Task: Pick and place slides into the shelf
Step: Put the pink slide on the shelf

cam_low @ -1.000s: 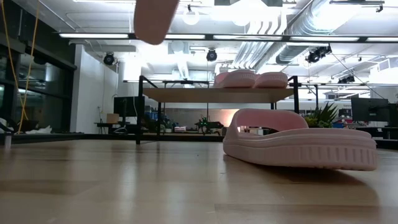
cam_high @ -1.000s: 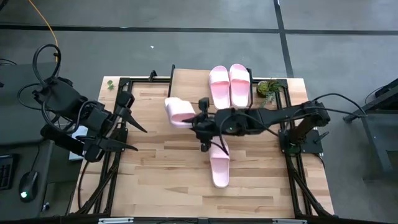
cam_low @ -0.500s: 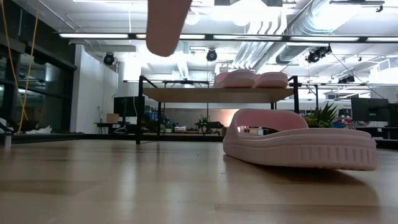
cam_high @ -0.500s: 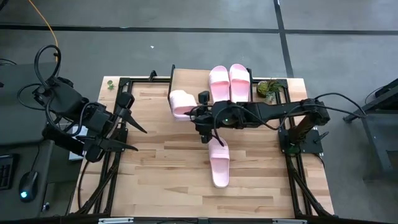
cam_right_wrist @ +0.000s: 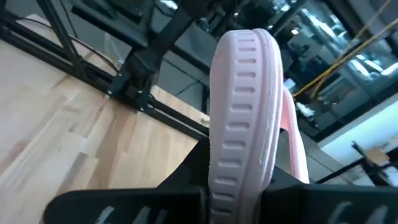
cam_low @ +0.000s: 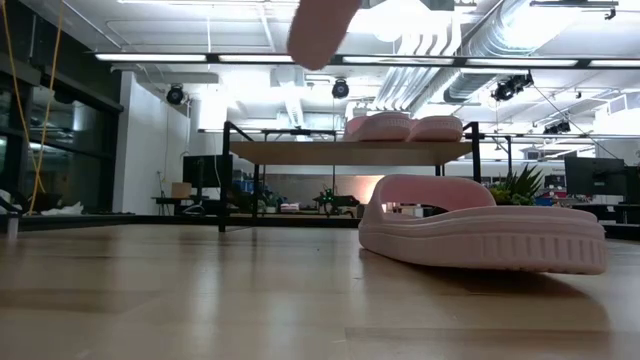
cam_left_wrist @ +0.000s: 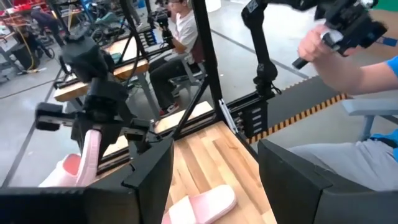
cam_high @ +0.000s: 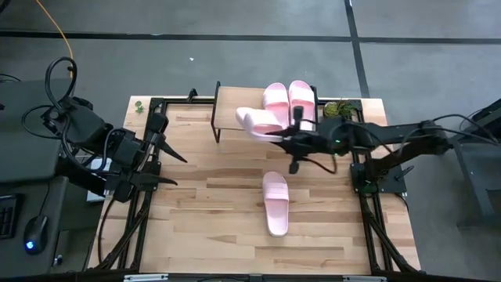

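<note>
My right gripper [cam_high: 283,135] is shut on one pale pink slide [cam_high: 257,121] and holds it in the air over the near edge of the shelf [cam_high: 233,103], a light plank on black legs. Two slides [cam_high: 275,104] [cam_high: 302,100] lie side by side, soles down, on the right part of the shelf's top. Another slide [cam_high: 275,203] lies sole down on the table, nearer than the gripper. In the low view only the held slide's end [cam_low: 322,30] shows at the top. My left gripper [cam_high: 178,172] waits open at the table's left edge. My right gripper pinches the slide between its two fingers across its thickness, near the end toward the arm [cam_right_wrist: 239,168]. The fingers come level from the table's right. The slide is lifted clear, turned on its side edge, its ribbed sole rim [cam_right_wrist: 244,93] toward the wrist camera, its free end toward the left.
A small green plant [cam_high: 337,110] stands at the shelf's right end. Black frame rails run along both sides of the table. The left part of the shelf top is bare wood. A person with a hand-held controller [cam_left_wrist: 339,31] sits beyond the table's right side.
My right gripper has carried the slide from over the table's middle toward the far right and upward, up to the shelf's near edge, with the arm drawn back to the right. The slide has kept its place in the hold and still points left.
</note>
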